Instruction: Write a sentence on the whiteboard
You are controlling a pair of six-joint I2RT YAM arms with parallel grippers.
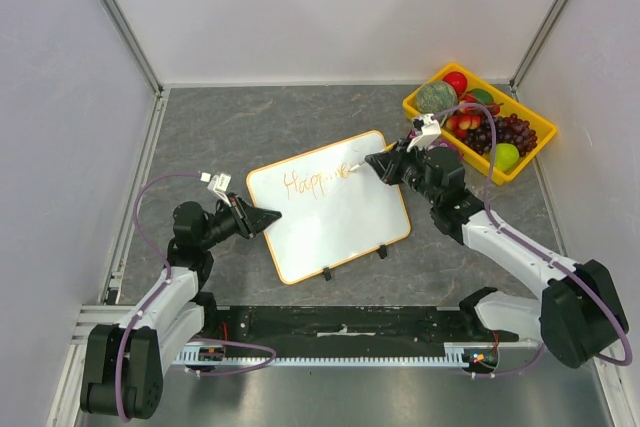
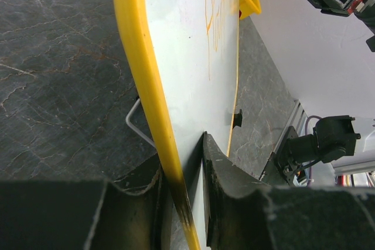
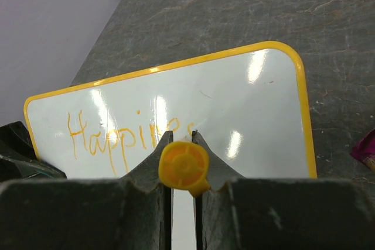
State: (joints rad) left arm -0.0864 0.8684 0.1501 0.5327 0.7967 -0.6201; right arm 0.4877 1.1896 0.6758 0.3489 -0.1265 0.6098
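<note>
Right fingers (image 3: 149, 162): closed narrowly on a marker (image 3: 184, 166), with its yellow cap end seated between them and facing the wrist camera. In the top view the barrel points to about 8 o'clock and the tip touches the whiteboard (image 1: 340, 222).

Left fingers (image 2: 214, 156): pinched on the board's yellow rim at its 9 o'clock end in the top view. One finger is over the white face and one is under it, and that end appears lifted off the tabletop (image 1: 230, 127).

Sentence (image 3: 117, 139): orange script reading roughly "Happines". It is unfinished, and the marker tip is at its last letter.

Governing relation: the board's long axis runs from about 8 to 2 o'clock in the top view, and the script follows it. Unwritten white surface lies toward 2 o'clock from the tip, and a wider blank band lies toward 5 o'clock. The right arm alone carries the marker and is nearer that space.

Judgement: the next stroke goes toward 2 o'clock, and a second line would sit in the blank band. A yellow fruit tray (image 1: 410, 105) lies at 2 o'clock, apart from the board.
</note>
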